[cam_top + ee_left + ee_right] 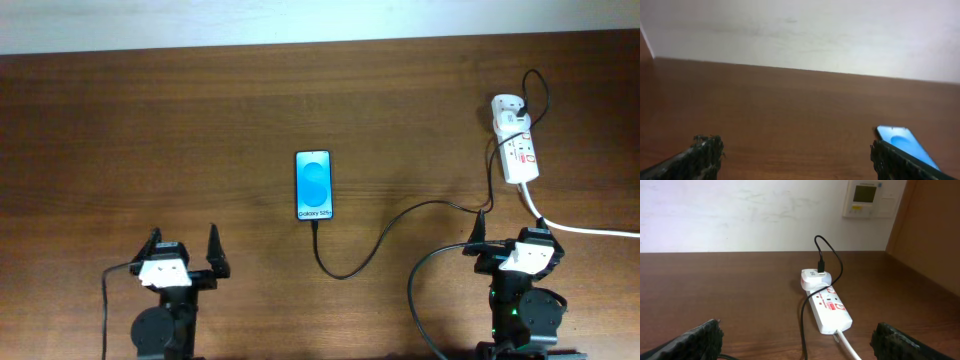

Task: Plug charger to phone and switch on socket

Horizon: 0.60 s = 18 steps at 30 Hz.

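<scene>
The phone (313, 185) lies flat mid-table, blue screen up; its corner shows in the left wrist view (902, 141). The thin black charger cable (380, 240) runs from the phone's near end, loops right and up to a white adapter on the white socket strip (517, 145). In the right wrist view the socket (827, 307) lies ahead with the cable (803, 325) beside it. My left gripper (185, 250) is open and empty, near-left of the phone, and shows in its wrist view (795, 157). My right gripper (512, 240) is open and empty, just in front of the socket (797, 340).
A thick white cord (590, 230) leaves the socket toward the right edge. Black robot-base cables (415, 300) curve near both arm bases. A white wall runs behind the table's far edge, with a wall thermostat (867, 197). A wooden panel stands to the right.
</scene>
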Each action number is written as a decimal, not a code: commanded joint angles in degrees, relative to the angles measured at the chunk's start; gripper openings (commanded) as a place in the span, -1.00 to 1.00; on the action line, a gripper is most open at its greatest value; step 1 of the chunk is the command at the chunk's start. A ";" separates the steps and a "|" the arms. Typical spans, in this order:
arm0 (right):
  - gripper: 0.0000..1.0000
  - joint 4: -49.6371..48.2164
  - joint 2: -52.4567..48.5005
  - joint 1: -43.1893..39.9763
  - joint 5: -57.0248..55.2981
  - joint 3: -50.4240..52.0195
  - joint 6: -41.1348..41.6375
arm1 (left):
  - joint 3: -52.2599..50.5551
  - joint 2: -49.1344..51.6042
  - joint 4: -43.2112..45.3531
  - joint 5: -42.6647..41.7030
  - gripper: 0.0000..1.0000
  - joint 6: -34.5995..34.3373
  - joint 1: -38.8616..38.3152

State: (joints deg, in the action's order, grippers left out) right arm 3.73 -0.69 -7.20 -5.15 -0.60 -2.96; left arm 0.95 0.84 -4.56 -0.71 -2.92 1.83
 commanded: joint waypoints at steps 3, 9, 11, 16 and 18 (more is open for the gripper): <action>0.97 0.37 0.44 -0.33 -1.33 0.28 0.48 | -0.52 -0.57 0.00 -1.88 0.99 5.16 -0.17; 0.97 0.37 0.44 -0.33 -1.36 0.28 0.48 | -0.48 -0.57 0.20 -2.97 0.99 5.11 -0.17; 0.97 0.37 0.44 -0.33 -1.36 0.28 0.48 | -0.48 -0.57 0.20 -2.95 0.99 5.14 -0.17; 0.97 0.37 0.44 -0.33 -1.33 0.28 0.48 | -0.48 -0.57 0.22 -2.95 0.99 5.14 -0.17; 0.97 0.37 0.44 -0.33 -1.33 0.28 0.46 | -0.46 -0.50 0.20 -2.97 0.99 5.14 -0.17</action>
State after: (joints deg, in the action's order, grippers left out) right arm 3.70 -0.69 -7.20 -5.15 -0.60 -2.98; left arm 0.95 0.84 -4.51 -2.83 1.13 1.83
